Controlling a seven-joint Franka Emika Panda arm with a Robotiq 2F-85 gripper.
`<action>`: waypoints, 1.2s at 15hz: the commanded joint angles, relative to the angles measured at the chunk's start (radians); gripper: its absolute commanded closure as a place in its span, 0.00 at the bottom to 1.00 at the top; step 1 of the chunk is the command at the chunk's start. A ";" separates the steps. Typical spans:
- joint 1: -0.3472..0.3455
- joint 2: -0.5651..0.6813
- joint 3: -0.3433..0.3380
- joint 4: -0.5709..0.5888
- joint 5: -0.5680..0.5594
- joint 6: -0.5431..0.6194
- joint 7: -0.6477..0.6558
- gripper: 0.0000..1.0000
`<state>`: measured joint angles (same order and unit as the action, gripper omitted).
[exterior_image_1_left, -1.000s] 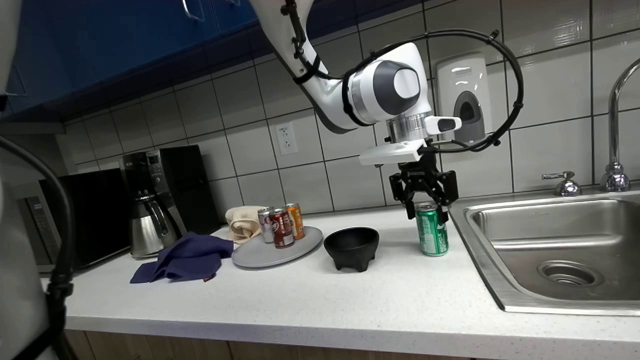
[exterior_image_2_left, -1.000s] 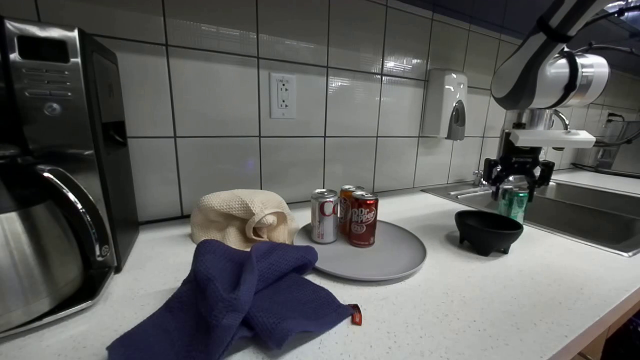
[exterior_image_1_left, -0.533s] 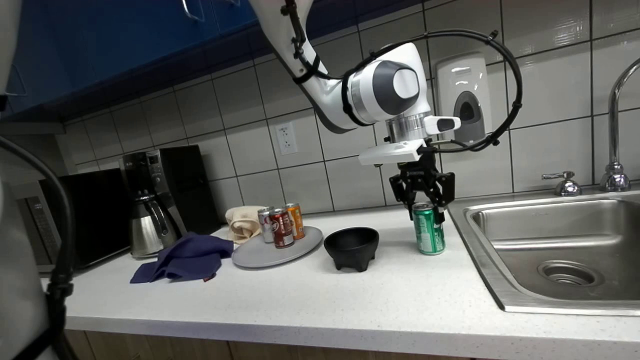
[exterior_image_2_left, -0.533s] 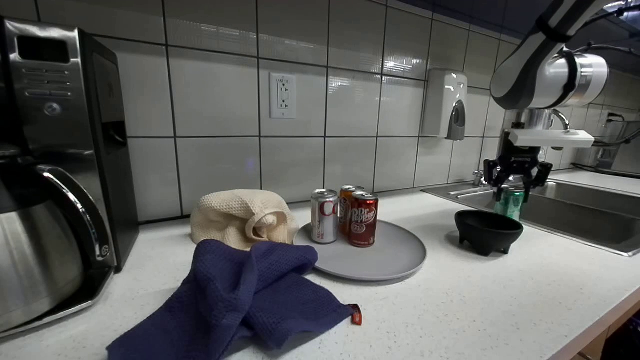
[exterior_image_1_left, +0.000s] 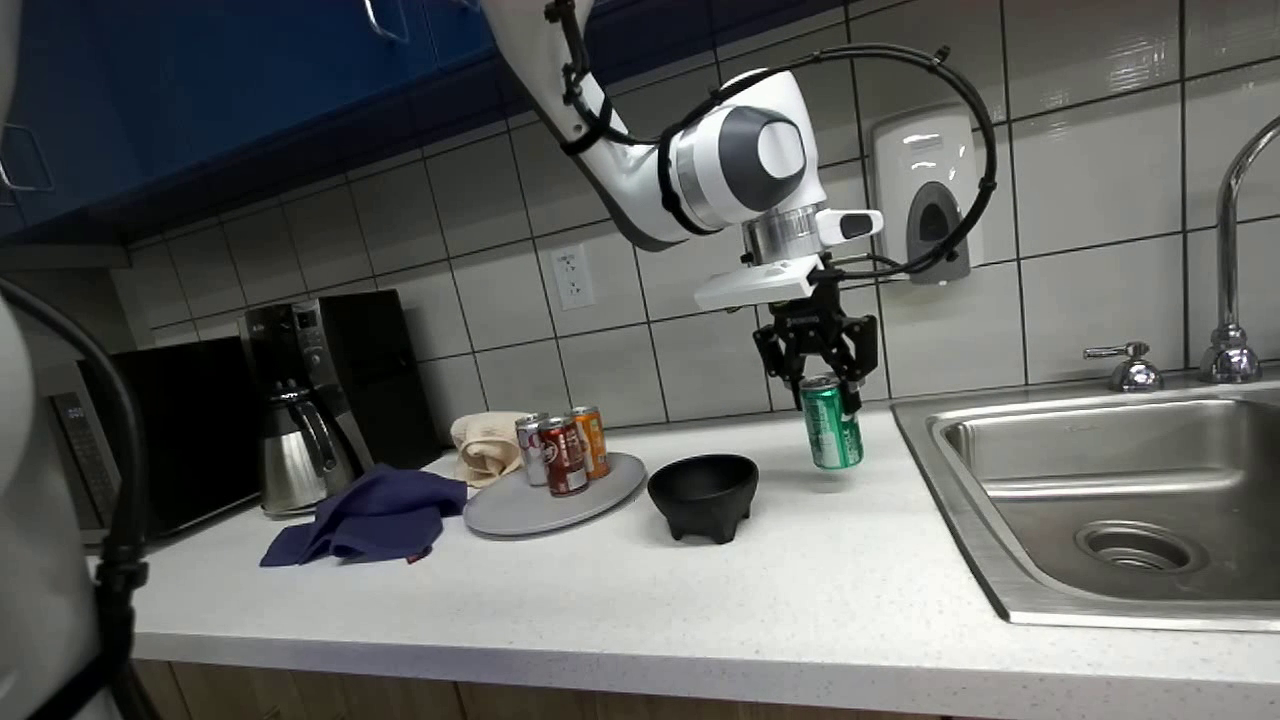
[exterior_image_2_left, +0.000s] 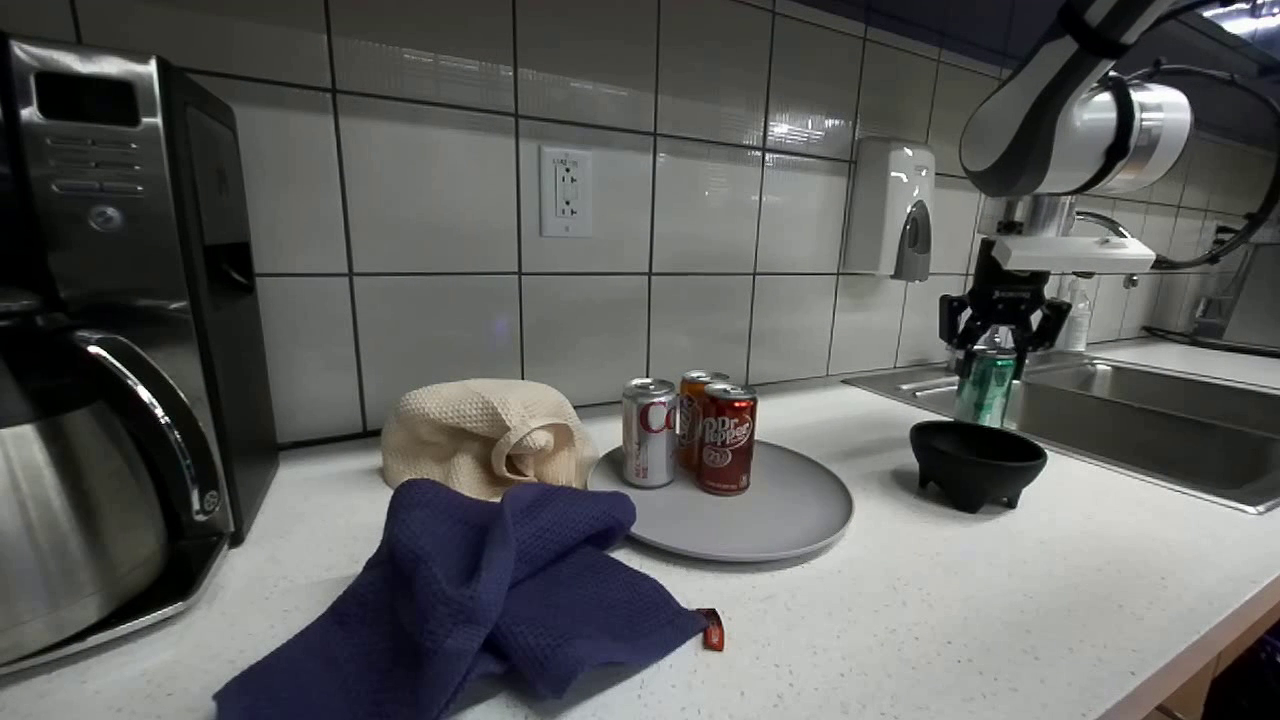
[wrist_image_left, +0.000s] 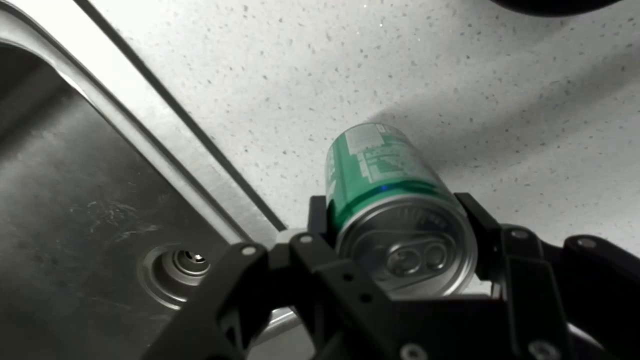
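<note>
My gripper (exterior_image_1_left: 826, 398) is shut on a green soda can (exterior_image_1_left: 834, 432), with a black finger on each side near its top. The can is slightly tilted and a little above the white counter. In an exterior view the can (exterior_image_2_left: 988, 388) appears just behind the black three-legged bowl (exterior_image_2_left: 978, 462). In the wrist view the silver lid with its tab faces the camera, and the green can (wrist_image_left: 380, 165) sits between the gripper's fingers (wrist_image_left: 395, 215). The lower palm hides part of the lid. The black bowl (exterior_image_1_left: 704, 490) stands left of the can in an exterior view.
A grey plate (exterior_image_2_left: 780, 520) holds silver, red and orange cans. A blue cloth (exterior_image_2_left: 480, 590) and a beige cloth (exterior_image_2_left: 470, 430) lie beside it. A steel sink (exterior_image_1_left: 960, 500) borders the counter near the can. A coffee maker (exterior_image_1_left: 350, 370) and soap dispenser (exterior_image_1_left: 925, 150) are further off.
The fingers have closed on the green can, which first shifted slightly. The gripper and can have since risen off the counter and moved left in both exterior views.
</note>
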<state>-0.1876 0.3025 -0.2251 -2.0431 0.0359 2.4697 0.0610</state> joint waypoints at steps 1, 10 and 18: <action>0.013 -0.036 0.022 0.010 -0.029 -0.011 -0.014 0.62; 0.067 -0.005 0.072 0.086 -0.040 -0.037 -0.011 0.62; 0.117 0.066 0.123 0.194 -0.022 -0.066 0.005 0.62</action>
<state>-0.0749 0.3374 -0.1220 -1.9208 0.0163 2.4555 0.0566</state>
